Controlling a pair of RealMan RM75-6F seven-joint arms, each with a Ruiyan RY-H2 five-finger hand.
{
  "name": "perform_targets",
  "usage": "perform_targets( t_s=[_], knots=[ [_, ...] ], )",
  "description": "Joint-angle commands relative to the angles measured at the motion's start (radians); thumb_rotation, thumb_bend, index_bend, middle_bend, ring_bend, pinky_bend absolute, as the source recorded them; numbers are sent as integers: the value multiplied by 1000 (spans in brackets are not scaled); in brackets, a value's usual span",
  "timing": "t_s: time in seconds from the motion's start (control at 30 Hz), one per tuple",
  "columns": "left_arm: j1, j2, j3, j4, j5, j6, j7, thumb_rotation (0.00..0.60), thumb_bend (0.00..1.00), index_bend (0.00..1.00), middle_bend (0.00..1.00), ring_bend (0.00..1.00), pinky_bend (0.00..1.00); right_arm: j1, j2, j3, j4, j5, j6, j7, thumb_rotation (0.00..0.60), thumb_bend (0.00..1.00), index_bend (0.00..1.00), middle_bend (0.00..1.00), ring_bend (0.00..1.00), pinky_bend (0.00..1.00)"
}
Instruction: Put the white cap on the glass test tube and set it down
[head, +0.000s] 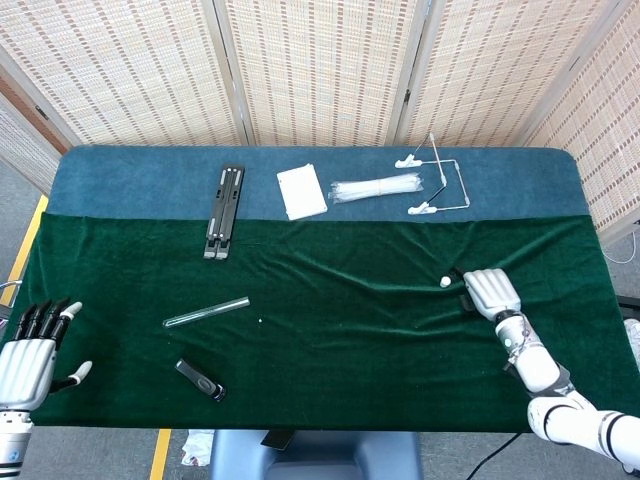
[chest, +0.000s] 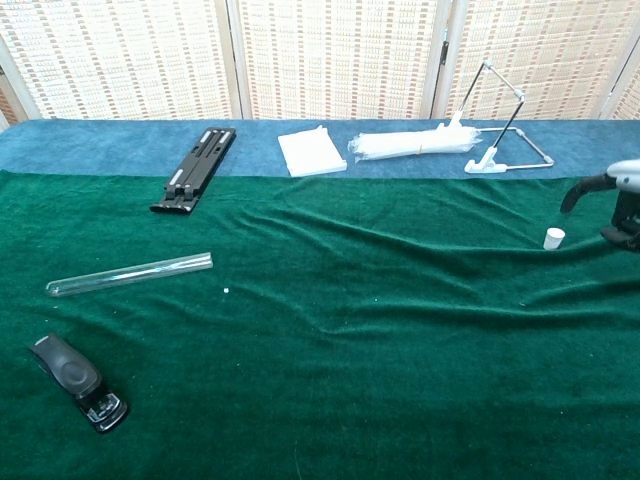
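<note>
The glass test tube (head: 206, 312) (chest: 130, 272) lies on its side on the green cloth at the left, with no hand near it. The small white cap (head: 445, 281) (chest: 553, 237) stands on the cloth at the right. My right hand (head: 487, 293) (chest: 618, 195) sits just right of the cap, its index finger arched above it; in the chest view a gap separates them and the hand holds nothing. My left hand (head: 30, 355) hovers off the table's front left corner with fingers spread and empty; the chest view does not show it.
A black clip-like tool (head: 200, 380) (chest: 78, 382) lies in front of the tube. Along the blue back strip lie a black bar (head: 225, 210) (chest: 195, 168), a white pad (head: 301, 190) (chest: 311, 151), a clear bag (head: 377, 187) (chest: 410, 143) and a wire stand (head: 440, 180) (chest: 500, 120).
</note>
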Motion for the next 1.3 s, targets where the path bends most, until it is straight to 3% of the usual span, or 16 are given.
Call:
perform_targets(
  t_s=[0.03, 0.1, 0.17, 0.27, 0.33, 0.4, 0.5, 0.6, 1.3],
  knots=[
    [-3, 1, 1, -3, 6, -3, -12, 600, 243, 159, 129, 64, 0, -17, 22, 22, -32, -19, 42, 26, 600, 506, 225, 913, 1000, 953],
    [-4, 4, 4, -6, 11, -5, -23, 600, 243, 159, 129, 64, 0, -20, 34, 35, -56, 0, 47, 32, 582, 346, 225, 905, 1000, 950],
    [-3, 4, 5, -5, 15, -3, -26, 600, 243, 159, 129, 64, 0, -18, 54, 51, -98, 26, 34, 50, 507, 288, 225, 889, 1000, 947],
    [-1, 5, 6, -5, 15, -1, -27, 600, 243, 159, 130, 64, 0, -14, 72, 61, -127, 18, 20, 75, 388, 263, 225, 876, 1000, 945],
    [1, 6, 7, -4, 15, 1, -27, 600, 243, 159, 130, 64, 0, -10, 67, 57, -123, -8, 23, 70, 362, 262, 225, 874, 1000, 945],
    [2, 7, 7, -4, 14, 3, -27, 600, 243, 159, 130, 64, 0, -6, 58, 42, -107, -50, 32, 46, 379, 260, 225, 874, 1000, 945],
    [4, 8, 8, -4, 13, 5, -30, 600, 243, 159, 130, 64, 0, 0, 27, 21, -53, -90, 62, -21, 506, 258, 270, 899, 1000, 948],
    [4, 10, 8, -4, 14, 5, -30, 600, 243, 159, 130, 64, 0, 10, 4, 14, -3, -82, 51, -61, 573, 258, 302, 928, 1000, 962],
    [-4, 4, 3, -21, 7, -6, 4, 600, 243, 146, 130, 64, 0, 74, -165, 25, 281, -56, -77, -63, 583, 365, 388, 963, 1000, 1000]
  ],
)
